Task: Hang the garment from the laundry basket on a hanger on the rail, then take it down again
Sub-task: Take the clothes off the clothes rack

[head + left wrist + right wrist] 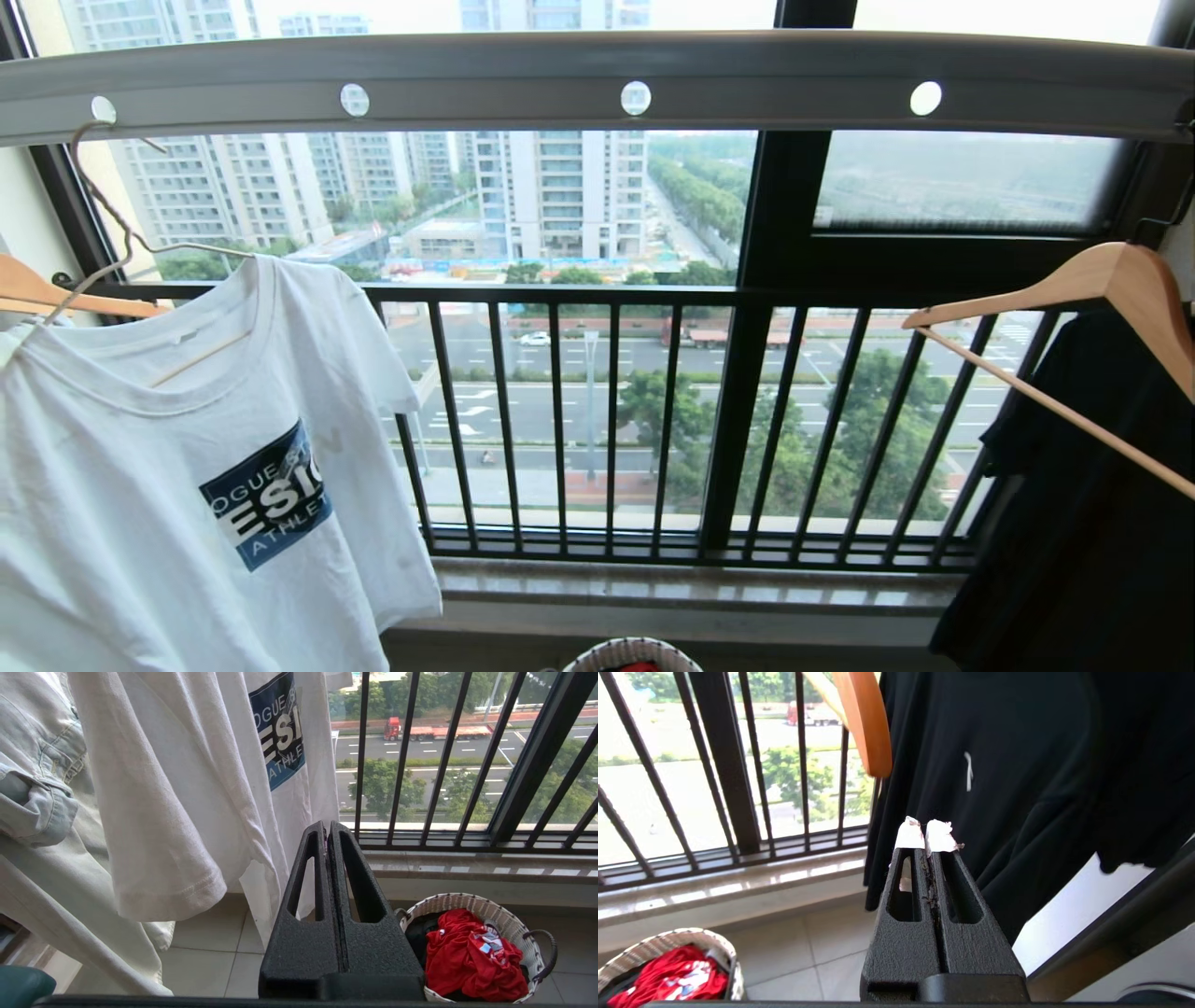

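While both grippers hang low with fingers pressed together on nothing, the left gripper (328, 828) sits just beside the white T-shirt (187, 467) and above the laundry basket (472, 903); beyond, the T-shirt hangs on its wire hanger (103, 215) hooked to the rail (597, 79).

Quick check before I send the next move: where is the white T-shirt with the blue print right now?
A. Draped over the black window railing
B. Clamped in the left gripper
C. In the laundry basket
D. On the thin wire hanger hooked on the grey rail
D: the white T-shirt hangs on the wire hanger, hooked at the rail; both grippers are shut and empty.
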